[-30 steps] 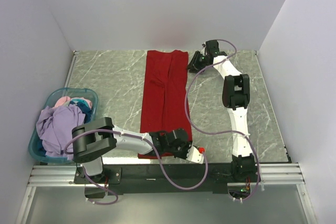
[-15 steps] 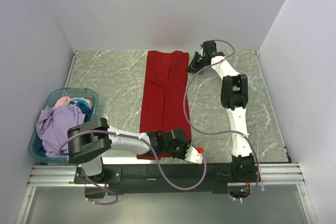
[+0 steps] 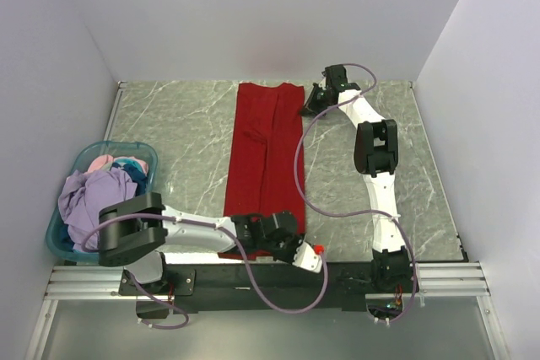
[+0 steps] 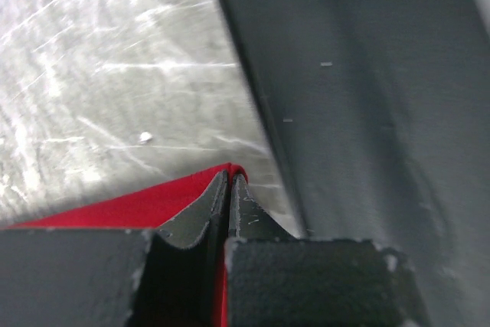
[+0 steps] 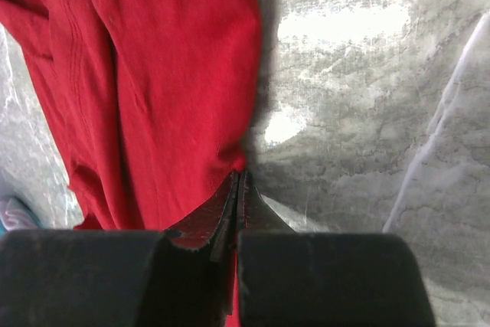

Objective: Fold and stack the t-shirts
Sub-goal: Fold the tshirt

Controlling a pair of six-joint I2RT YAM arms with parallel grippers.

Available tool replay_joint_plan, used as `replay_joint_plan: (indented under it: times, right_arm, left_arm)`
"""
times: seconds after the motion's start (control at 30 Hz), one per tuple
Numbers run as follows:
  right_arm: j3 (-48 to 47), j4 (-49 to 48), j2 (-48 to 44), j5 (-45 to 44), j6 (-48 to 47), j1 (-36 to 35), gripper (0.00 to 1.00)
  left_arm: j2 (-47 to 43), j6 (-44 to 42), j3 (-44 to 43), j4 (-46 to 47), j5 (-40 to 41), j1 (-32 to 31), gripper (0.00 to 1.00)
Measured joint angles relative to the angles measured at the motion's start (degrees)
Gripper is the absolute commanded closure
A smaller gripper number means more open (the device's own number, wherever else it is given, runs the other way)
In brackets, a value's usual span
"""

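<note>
A red t-shirt (image 3: 266, 149) lies folded into a long strip down the middle of the table, from the back edge to the front. My left gripper (image 3: 297, 246) is shut on its near right corner at the table's front edge; the left wrist view has red cloth (image 4: 130, 204) pinched between the closed fingers (image 4: 245, 212). At the far right edge of the strip, my right gripper (image 3: 307, 109) is shut on the cloth; in the right wrist view the red t-shirt (image 5: 168, 74) runs into the closed jaws. Other t-shirts, lavender (image 3: 89, 200), pink and teal, are heaped in the basket.
A translucent teal basket (image 3: 148, 155) stands at the table's left edge. The black front rail (image 4: 367, 112) runs just beyond the left gripper. A purple cable (image 3: 299, 174) from the right arm loops over the marbled table (image 3: 181, 137) beside the red strip.
The right gripper has closed on the red t-shirt's far right edge. The left arm has drawn its held corner slightly toward the front edge.
</note>
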State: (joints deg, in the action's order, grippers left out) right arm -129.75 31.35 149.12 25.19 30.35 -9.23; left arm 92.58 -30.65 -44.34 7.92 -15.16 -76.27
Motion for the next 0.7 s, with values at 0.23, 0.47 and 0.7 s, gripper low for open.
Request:
replay_joint_plan:
  times: [0.23, 0.47, 0.7]
  right_arm:
    - [-0.4, 1.1, 0.0, -1.0, -0.2, -0.1, 1.00]
    - [-0.4, 1.1, -0.1, -1.5, -1.1, -0.1, 1.00]
    - [1.2, 2.8, -2.3, -7.9, -5.2, -0.2, 0.94]
  left_arm:
    - [-2.9, 0.3, 1.0, -1.8, -0.1, -2.5, 0.96]
    - [-2.7, 3.2, 1.2, -3.0, -0.1, -3.1, 0.64]
    - [-4.7, 8.1, 1.1, -5.0, -3.6, -0.8, 0.61]
